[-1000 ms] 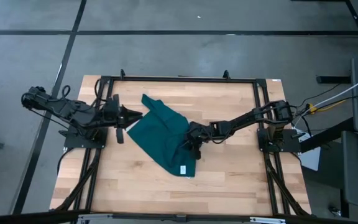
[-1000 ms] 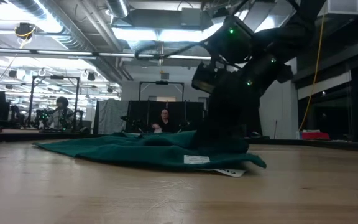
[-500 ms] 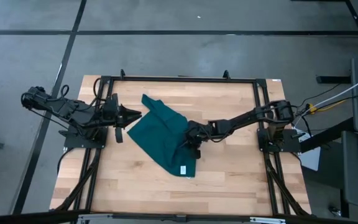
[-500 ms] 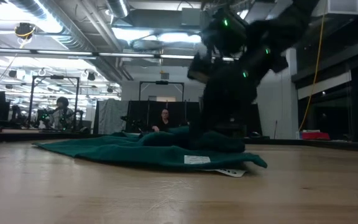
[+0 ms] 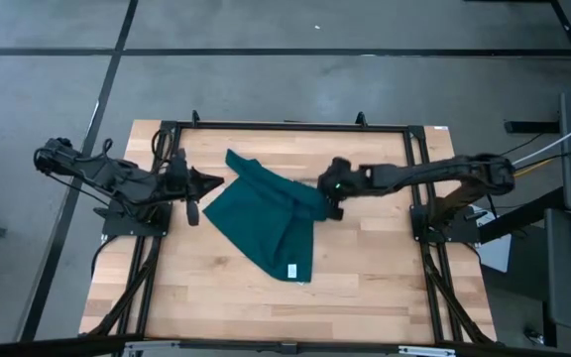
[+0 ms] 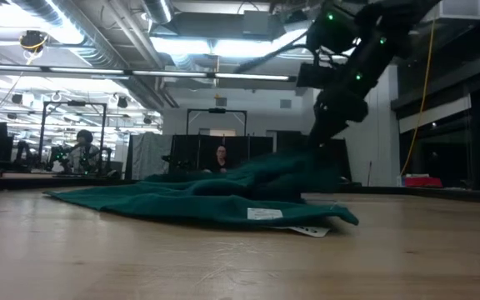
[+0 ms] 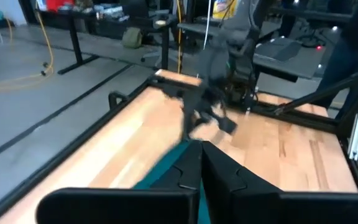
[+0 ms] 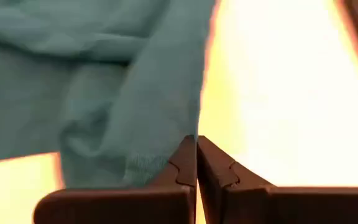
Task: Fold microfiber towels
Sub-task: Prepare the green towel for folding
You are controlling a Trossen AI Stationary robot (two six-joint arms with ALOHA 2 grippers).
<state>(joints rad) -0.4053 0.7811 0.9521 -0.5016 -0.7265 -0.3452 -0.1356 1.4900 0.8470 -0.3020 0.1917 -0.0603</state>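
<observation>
The dark teal-green towel (image 5: pixel 266 213) lies crumpled on the middle of the wooden table; it also shows in the low view (image 6: pixel 182 200). Its white tag (image 5: pixel 291 270) is at the near corner, which rests on the table. My right gripper (image 5: pixel 327 205) is shut on the towel's right edge and is raised above the table in the low view (image 6: pixel 327 133). My left gripper (image 5: pixel 221 182) is shut at the towel's left edge, high over the table. My left gripper is shut near the towel's left edge (image 7: pixel 173 165), coming level from the table's left. The fingers do not touch the towel. The cloth there lies on the table. My right gripper pinches the towel's right edge (image 8: pixel 179 134) between its two fingertips, coming slantwise from the table's right. That part (image 6: pixel 294 162) is lifted off the table, and the rest of the towel lies on the table.
A black metal frame (image 5: pixel 285 126) runs around the tabletop. Bare wood lies at the near side (image 5: pixel 266 307) and at the right of the towel (image 5: pixel 375 238). People sit at desks in the room far behind the table (image 6: pixel 220 158).
My right gripper has risen and gone toward the table's right and far edges, still shut on the towel's right edge. That part has been lifted and drawn rightward. The tagged near corner and the left side have stayed where they were.
</observation>
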